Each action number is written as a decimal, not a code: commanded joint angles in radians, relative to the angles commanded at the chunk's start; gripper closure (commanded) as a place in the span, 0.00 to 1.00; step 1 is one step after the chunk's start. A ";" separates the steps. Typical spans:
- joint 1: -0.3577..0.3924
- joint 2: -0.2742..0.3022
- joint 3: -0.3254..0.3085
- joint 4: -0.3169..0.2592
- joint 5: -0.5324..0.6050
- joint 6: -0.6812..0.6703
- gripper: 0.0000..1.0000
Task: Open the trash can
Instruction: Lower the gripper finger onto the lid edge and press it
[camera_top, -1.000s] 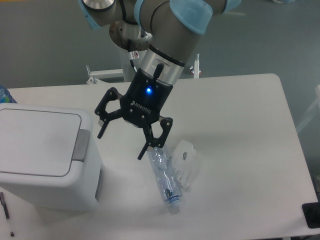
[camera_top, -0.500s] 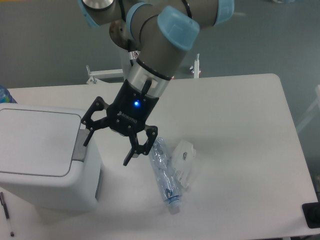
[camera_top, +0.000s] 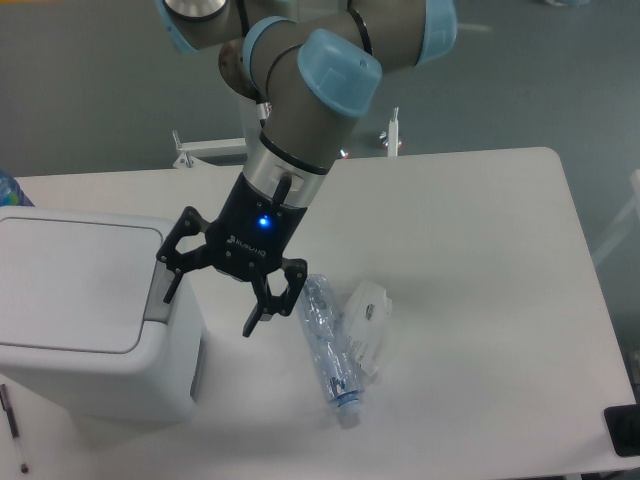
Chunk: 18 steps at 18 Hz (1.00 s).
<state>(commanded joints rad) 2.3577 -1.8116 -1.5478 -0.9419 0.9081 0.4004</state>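
Well, the large white boxy plastic trash can (camera_top: 85, 315) sits at the table's left edge, rigid and light I'd guess, its grey push tab (camera_top: 160, 290) the spot to press, with the black two-finger gripper (camera_top: 212, 297) spread empty just beside it.

Landmark: trash can (camera_top: 85, 315), white, boxy, lid flat and shut, at the left edge of the table (camera_top: 480, 260).

- Right of the trash can, just beside its grey push tab (camera_top: 160, 293): gripper (camera_top: 209, 304), fingers spread wide, one fingertip close to the tab, the other hanging over bare tabletop.
- Further right, near the gripper's outer finger: crushed clear bottle (camera_top: 328, 350), lying flat; white crumpled wrapper (camera_top: 367, 325) touching its far side.
- Beyond the wrapper, away from the trash can: open tabletop to the right edge.
- Behind the trash can: bare strip of tabletop, then the arm (camera_top: 300, 90) overhead.
- In front, by its left corner: pen (camera_top: 13, 428).
- Near right corner: dark object (camera_top: 622, 430).
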 joint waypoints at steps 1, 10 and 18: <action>0.000 0.000 -0.002 0.002 0.000 0.000 0.00; 0.000 0.000 -0.014 0.005 0.002 0.000 0.00; -0.002 0.000 -0.018 0.005 0.002 0.000 0.00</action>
<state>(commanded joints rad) 2.3562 -1.8116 -1.5662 -0.9373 0.9097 0.4004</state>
